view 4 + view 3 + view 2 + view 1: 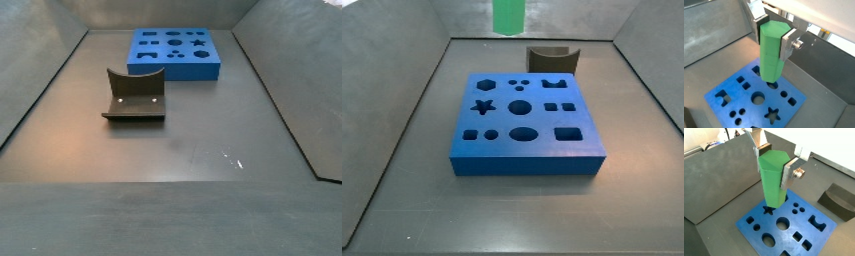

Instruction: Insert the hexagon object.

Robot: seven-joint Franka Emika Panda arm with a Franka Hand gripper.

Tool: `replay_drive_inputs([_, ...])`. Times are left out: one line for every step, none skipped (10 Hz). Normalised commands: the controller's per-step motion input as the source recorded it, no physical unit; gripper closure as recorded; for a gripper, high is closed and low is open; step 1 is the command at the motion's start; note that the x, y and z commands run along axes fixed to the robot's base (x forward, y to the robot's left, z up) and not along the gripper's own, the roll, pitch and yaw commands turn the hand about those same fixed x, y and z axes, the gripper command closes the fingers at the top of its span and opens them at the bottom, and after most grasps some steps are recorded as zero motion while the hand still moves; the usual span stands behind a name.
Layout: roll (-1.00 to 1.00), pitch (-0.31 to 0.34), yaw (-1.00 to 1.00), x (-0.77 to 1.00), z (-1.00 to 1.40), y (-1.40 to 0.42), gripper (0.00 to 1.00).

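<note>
Pincer in both wrist views grips the green hexagon object, which we see hanging upright above the blue block. Behind the blue block in a side view sits the dark brown curved piece.

On your grey bench the blue block rests, brown curved piece near it; the tool hangs above the block.

Gripper pointing downward, silver plate fingers closed on the upright hexagon object, raised high, seen in both wrist views
</note>
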Motion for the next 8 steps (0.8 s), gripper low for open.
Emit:
replay_drive_inputs([-0.45, -0.236, 0.05, -0.39, -0.3, 0.6, 1.0])
replay_drive_inputs([-0.44, -0.23, 0.05, -0.39, -0.32, 0.61, 1.0])
replay_drive_inputs([-0.42, -0.23, 0.04, -0.42, -0.35, 0.63, 1.0])
replay_drive_inputs([-0.29, -0.236, 0.0, -0.47, -0.51, 0.61, 1.0])
replay_drive_inputs([0.0, 0.0, -0.12, -0.17, -0.61, 0.23, 1.0])
replay_drive_inputs([0.0, 0.009, -0.15, -0.21, -0.66, 0.23, 1.0])
replay_drive_inputs([0.0, 0.0, -0.16, -0.17, -0.78, 0.26, 1.0])
replay_drive_inputs([-0.2, -0.094, -0.19, -0.21, -0.75, 0.36, 1.0])
